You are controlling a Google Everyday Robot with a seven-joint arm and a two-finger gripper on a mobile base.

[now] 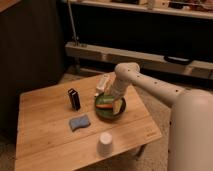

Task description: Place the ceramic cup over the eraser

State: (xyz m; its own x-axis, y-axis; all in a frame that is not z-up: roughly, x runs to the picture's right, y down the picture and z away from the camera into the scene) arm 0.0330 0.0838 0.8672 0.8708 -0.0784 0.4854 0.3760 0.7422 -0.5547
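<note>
Camera view: the ceramic cup (105, 144) stood at lower centre near the table's (40, 145) front edge. Farther back, left of centre, stood the eraser (74, 99), well apart. The gripper (117, 106) hung over the green bowl (101, 115), fingers released, tips indistinct.

On the wooden table (45, 145) the ceramic cup (104, 144) stands near the front edge, well apart from the eraser (74, 99), which stands upright farther back. A blue pad (79, 122) lies between them. The white arm (150, 87) reaches in from the right, its gripper (116, 103) down over a green bowl (102, 115), with a white bar (102, 82) just behind.
</note>
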